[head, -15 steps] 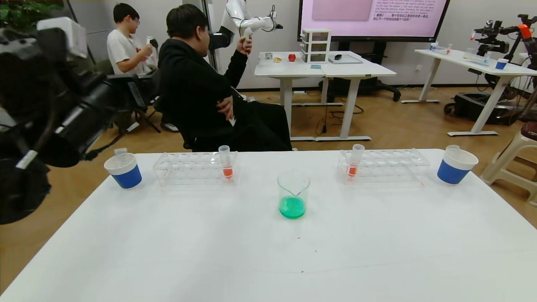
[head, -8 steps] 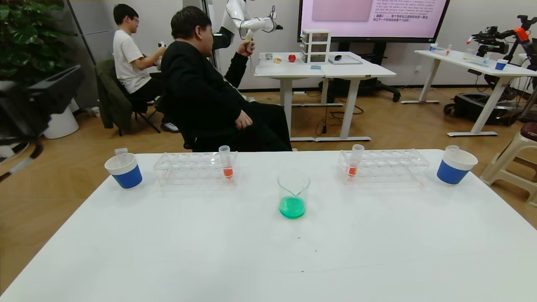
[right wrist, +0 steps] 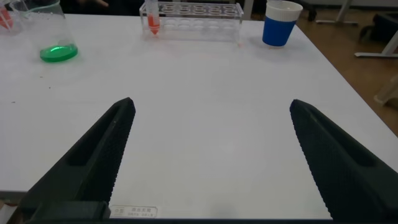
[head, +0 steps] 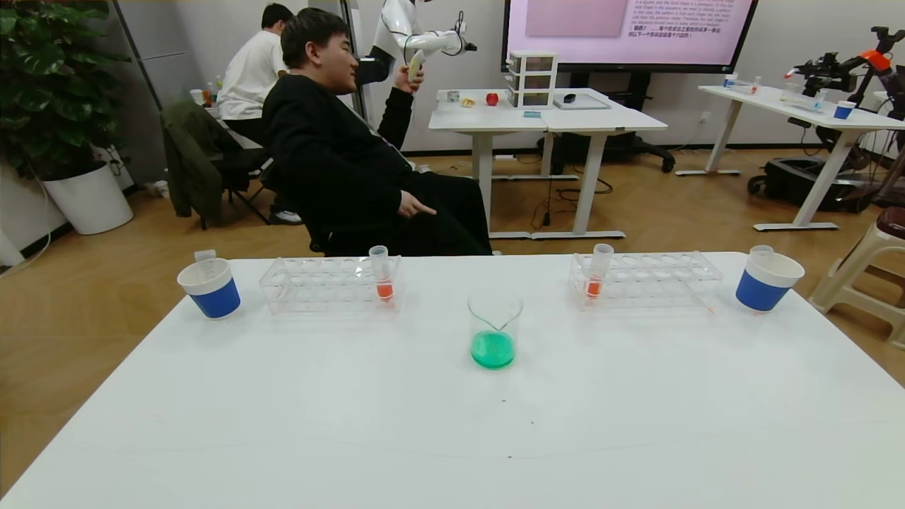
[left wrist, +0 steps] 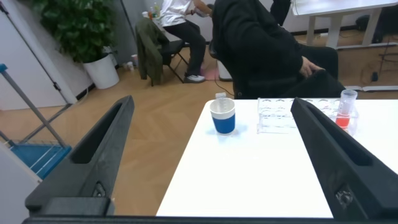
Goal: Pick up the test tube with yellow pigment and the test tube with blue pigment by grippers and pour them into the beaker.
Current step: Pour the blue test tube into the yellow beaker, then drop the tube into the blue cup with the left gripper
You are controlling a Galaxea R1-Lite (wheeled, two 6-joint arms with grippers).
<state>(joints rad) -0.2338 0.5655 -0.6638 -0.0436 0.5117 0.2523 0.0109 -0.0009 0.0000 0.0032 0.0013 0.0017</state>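
The beaker (head: 495, 329) stands mid-table and holds green liquid; it also shows in the right wrist view (right wrist: 55, 38). No tube with yellow or blue liquid shows. A clear tube (head: 205, 260) stands in the left blue cup (head: 210, 288) and another (head: 762, 252) in the right blue cup (head: 768, 281). Neither gripper is in the head view. My left gripper (left wrist: 211, 104) is open and empty, off the table's left side, facing the left cup (left wrist: 222, 116). My right gripper (right wrist: 212, 104) is open and empty over the table's near right part.
Two clear racks (head: 329, 283) (head: 647, 278) stand at the back, each with one orange-red tube (head: 382, 274) (head: 596, 271). A seated man in black (head: 346, 155) is just behind the table's far edge. A stool (head: 873, 261) is at the right.
My left arm, which filled the head view's left side, has drawn back out of that view. The people behind the table have shifted. Nothing on the table moved.
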